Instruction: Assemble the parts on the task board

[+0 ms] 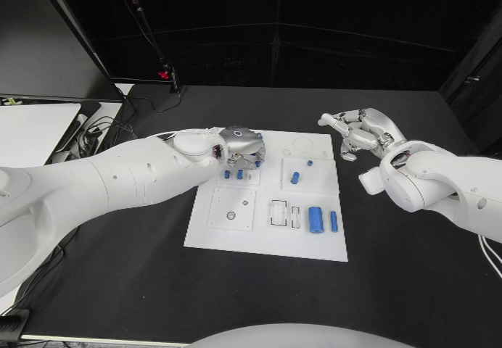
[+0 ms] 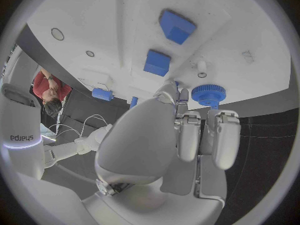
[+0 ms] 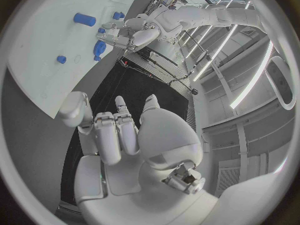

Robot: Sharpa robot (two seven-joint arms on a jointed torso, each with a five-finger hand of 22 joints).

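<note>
Black tabletop (image 1: 125, 283) is carrying the white rectangular task board (image 1: 262, 243) at its middle, w/ dark walls behind. Left silver many-fingered hand (image 1: 239, 147) is hovering over the board's far-left corner, fingers (image 2: 187, 135) curled down toward a blue toothed gear-shaped part (image 2: 208, 93) at the board's edge; can't tell whether it's gripping the gear or just touching it. Two blue block-shaped parts (image 2: 157, 62) are sitting on the board just to the near-left of that gear. Right silver many-fingered hand (image 1: 361, 130) is hanging off the board's far-right corner, above the tabletop, fingers (image 3: 112, 135) loosely apart and holding nothing. Near the board's near-right edge, a large blue cylinder part (image 1: 315, 219) is lying beside a slimmer blue pin part (image 1: 334, 221). A short blue peg part (image 1: 295, 177) is standing upright on the board's mid-right plate.
</note>
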